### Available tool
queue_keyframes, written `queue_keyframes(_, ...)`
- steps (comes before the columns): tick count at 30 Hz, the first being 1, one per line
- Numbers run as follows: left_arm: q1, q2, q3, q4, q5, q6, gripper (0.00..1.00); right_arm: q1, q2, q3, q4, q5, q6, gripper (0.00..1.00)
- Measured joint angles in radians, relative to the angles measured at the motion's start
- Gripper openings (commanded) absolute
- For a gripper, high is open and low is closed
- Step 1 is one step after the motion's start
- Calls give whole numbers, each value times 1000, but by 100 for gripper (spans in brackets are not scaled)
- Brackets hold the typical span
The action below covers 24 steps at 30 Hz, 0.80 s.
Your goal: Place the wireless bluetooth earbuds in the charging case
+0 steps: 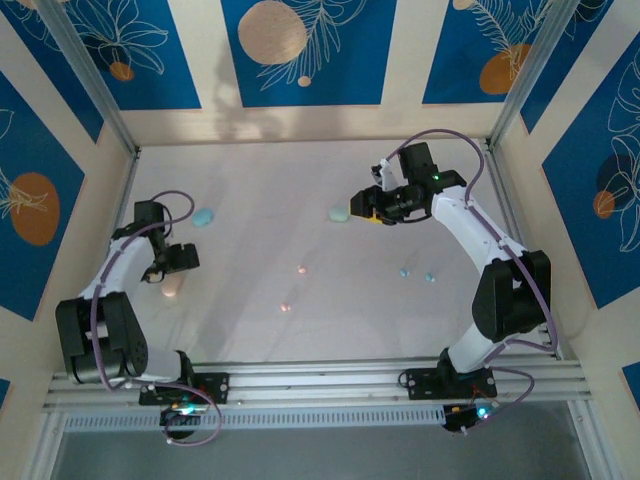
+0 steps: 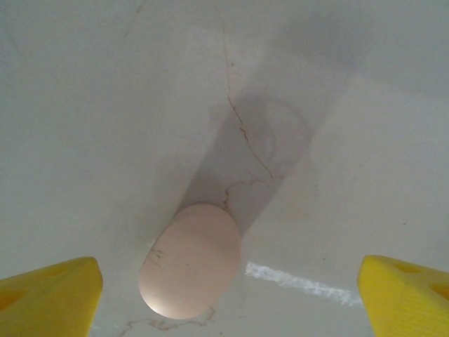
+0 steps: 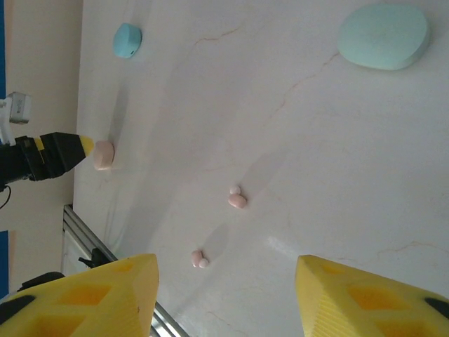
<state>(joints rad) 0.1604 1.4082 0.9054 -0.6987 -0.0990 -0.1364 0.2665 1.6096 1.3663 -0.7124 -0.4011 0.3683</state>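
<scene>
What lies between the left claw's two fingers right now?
The pink charging case, lying on the table and touching neither finger of the open left claw; the left wrist view shows it.

The tabletop (image 2: 337, 105) is showing a smooth white finish veined like marble and is catching a faint sheen. The pink case (image 2: 191, 261) is looking like smooth matt plastic, as are the mint case (image 3: 384, 36) and the light blue case (image 3: 127, 40). The pink earbuds (image 3: 237, 199) are looking smooth. The fingers (image 3: 105, 295) of the right gripper (image 3: 226, 258) are showing matt yellow plastic. The rail (image 1: 320, 372) is looking like ribbed bare metal.
</scene>
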Motion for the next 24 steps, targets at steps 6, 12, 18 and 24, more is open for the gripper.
queue_keyframes(6, 1, 129, 48, -26, 1, 82, 84, -3, 0, -1, -19, 0, -14, 54)
queue_keyframes(12, 2, 232, 130, -107, -27, 171, 80, -21, -3, -2, -34, -3, -25, 54)
queue_keyframes(18, 2, 266, 163, -189, -66, 253, 80, -29, -3, -7, -37, -8, -25, 54)
queue_keyframes(24, 2, 306, 163, -208, -72, 292, 72, -36, -3, -7, -38, -14, -25, 54)
